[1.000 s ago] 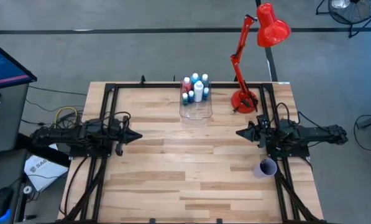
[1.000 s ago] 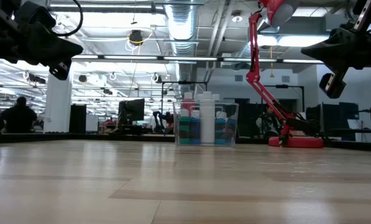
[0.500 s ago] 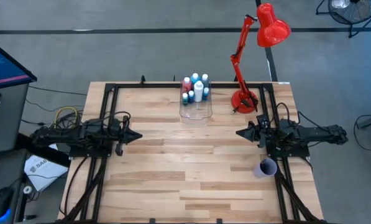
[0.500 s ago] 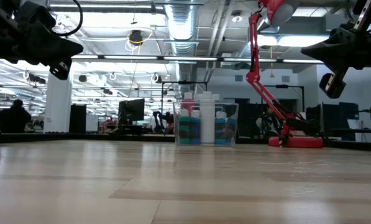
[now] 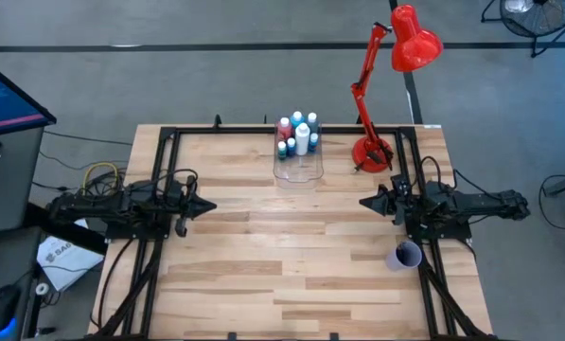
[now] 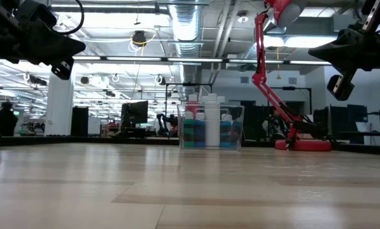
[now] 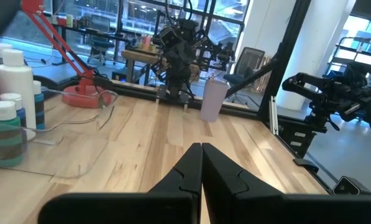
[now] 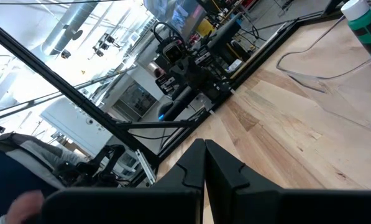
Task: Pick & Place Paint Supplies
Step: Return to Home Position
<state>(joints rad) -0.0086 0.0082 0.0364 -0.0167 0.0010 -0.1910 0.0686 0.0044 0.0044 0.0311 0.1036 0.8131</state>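
The paint bottles (image 5: 297, 134) stand upright together in the far part of a clear box (image 5: 298, 163) near the table's far edge; white, red, light blue and blue-green ones show. In the low view the bottles (image 6: 210, 126) stand inside the box's walls. No paintbrushes show. My left gripper (image 5: 211, 206) hovers shut over the table's left side, fingers pointing right; its wrist view shows the fingertips (image 7: 201, 148) together. My right gripper (image 5: 363, 201) hovers shut over the right side, pointing left, fingertips (image 8: 205, 144) together. Both are well short of the box.
A red desk lamp (image 5: 386, 85) stands on its round base (image 5: 371, 153) at the far right, beside the box. A small purple cup (image 5: 404, 256) stands near the right arm toward the near edge. Black frame rails (image 5: 168, 152) run along both sides. Bare wood lies between the grippers.
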